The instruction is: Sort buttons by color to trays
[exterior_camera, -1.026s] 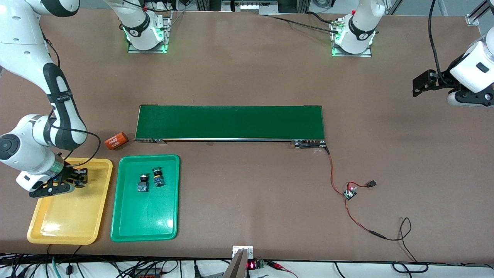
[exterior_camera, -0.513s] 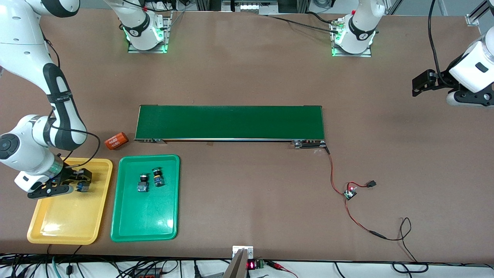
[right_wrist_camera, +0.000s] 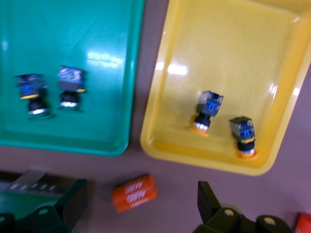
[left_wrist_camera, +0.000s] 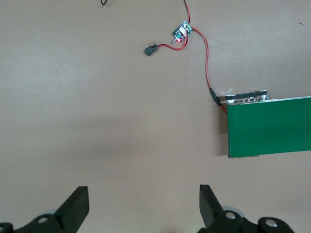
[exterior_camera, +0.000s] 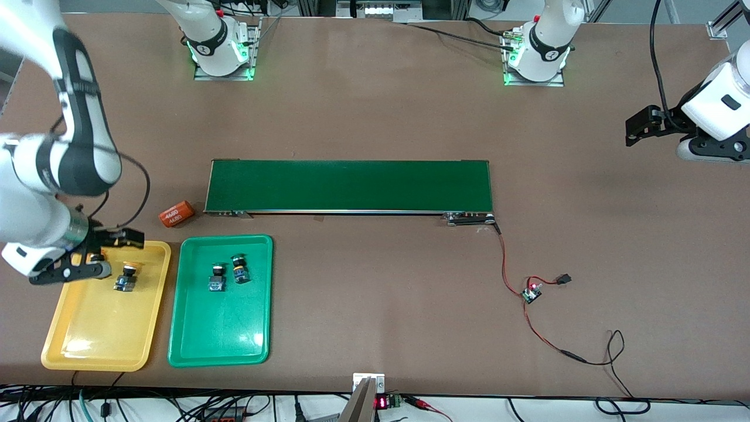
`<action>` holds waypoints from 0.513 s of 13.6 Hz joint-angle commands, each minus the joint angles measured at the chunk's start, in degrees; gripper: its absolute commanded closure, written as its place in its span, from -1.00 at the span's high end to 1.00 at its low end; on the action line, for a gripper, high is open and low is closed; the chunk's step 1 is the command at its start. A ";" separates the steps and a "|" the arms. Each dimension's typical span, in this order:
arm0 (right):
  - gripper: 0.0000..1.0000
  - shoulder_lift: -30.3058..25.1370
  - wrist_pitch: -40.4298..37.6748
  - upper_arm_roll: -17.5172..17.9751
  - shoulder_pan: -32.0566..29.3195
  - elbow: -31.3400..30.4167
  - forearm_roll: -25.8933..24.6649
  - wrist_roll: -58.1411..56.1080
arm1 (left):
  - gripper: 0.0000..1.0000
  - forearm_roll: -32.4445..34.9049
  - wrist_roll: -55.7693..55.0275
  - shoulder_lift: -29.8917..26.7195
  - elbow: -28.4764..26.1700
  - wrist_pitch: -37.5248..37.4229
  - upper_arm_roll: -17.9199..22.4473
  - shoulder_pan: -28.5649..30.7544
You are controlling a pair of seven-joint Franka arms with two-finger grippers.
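Yellow tray [exterior_camera: 88,346] is parked under the right gripper [exterior_camera: 99,253], jaws spread wide, nothing held. Two yellow buttons [right_wrist_camera: 208,110] are laid on their sides below the jaws, caps toward the rim. Left gripper [left_wrist_camera: 143,204] is held wide open, empty, waiting.

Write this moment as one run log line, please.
right gripper: open, over yellow tray | yellow buttons: two in tray | green buttons: two in green tray | left gripper: open, waiting
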 commanded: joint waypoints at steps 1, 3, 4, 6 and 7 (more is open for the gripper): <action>1.00 -7.70 -7.55 -0.38 2.25 -1.86 0.42 1.84 | 1.00 1.17 1.44 -0.52 0.50 -1.14 -0.41 0.20; 1.00 -11.13 -11.60 -0.30 3.83 -1.94 0.68 4.47 | 1.00 1.17 1.53 -0.52 0.33 -1.23 -0.42 0.20; 1.00 -12.63 -13.71 -0.21 4.36 -2.03 0.68 5.71 | 1.00 1.17 1.44 -0.52 0.50 -0.97 -0.42 0.20; 1.00 -14.39 -16.97 0.58 4.63 -2.73 0.77 6.59 | 1.00 1.08 1.44 -0.52 0.42 -1.05 -0.42 0.20; 1.00 -14.75 -16.98 0.93 4.55 -2.91 1.46 6.60 | 1.00 1.08 1.44 -0.78 0.50 -1.32 -0.42 0.20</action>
